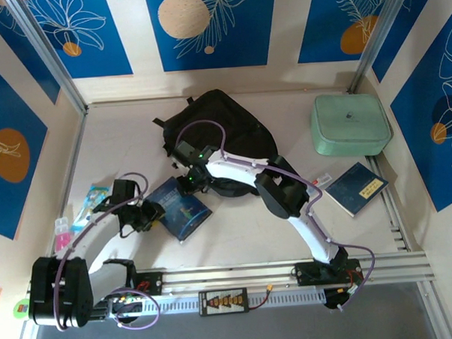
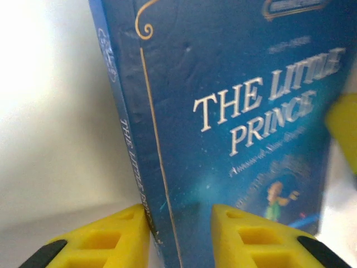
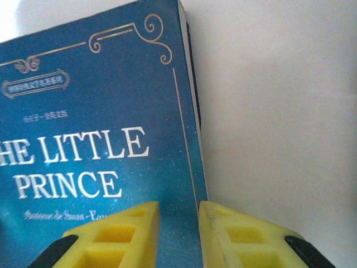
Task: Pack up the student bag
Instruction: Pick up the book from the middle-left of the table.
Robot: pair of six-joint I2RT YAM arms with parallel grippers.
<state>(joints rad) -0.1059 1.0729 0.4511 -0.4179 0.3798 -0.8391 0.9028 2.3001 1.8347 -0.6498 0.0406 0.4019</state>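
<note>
student bag (image 1: 218, 116) partly hidden behind the right arm (image 1: 281, 191)

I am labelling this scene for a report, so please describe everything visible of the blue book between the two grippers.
The book is dark blue, with "The Little Prince" in pale letters on cover and spine, and a thin gold border with corner scrolls. It lies cover up on the table, near the student bag. The left gripper straddles its spine edge, the right gripper its fore-edge; whether either grips it is unclear.
</note>
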